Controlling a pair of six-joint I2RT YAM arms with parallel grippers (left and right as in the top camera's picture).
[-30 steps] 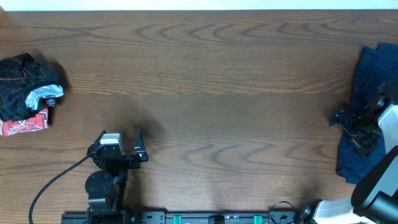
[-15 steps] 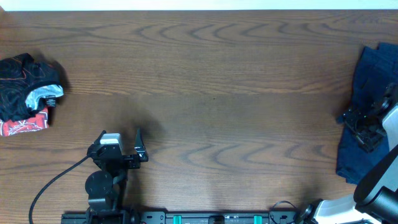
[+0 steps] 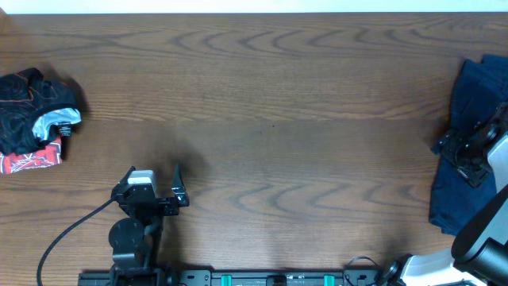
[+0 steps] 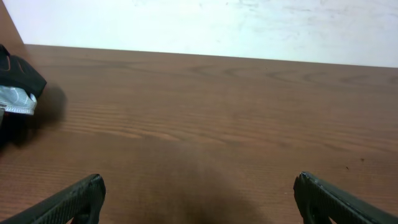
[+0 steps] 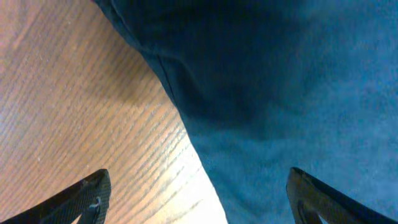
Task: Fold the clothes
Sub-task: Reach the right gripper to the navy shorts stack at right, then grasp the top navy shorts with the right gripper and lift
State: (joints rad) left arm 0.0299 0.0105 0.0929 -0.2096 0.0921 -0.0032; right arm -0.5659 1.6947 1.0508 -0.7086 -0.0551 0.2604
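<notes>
The right tool (image 5: 199, 193) is hanging wide open over the shorts (image 3: 476, 87) at the far right of the worktop (image 3: 278, 95), and I think it is risking a shallow pinch that is catching one layer only and bunching them.

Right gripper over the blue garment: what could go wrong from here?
1. The right gripper hangs open over the blue garment's edge, half above the table; closing may catch only the hem and slip.
2. The cloth lies in folds there, so several layers may get pinched.
3. The garment runs past the overhead view's right edge; its layout is unknown.
</notes>
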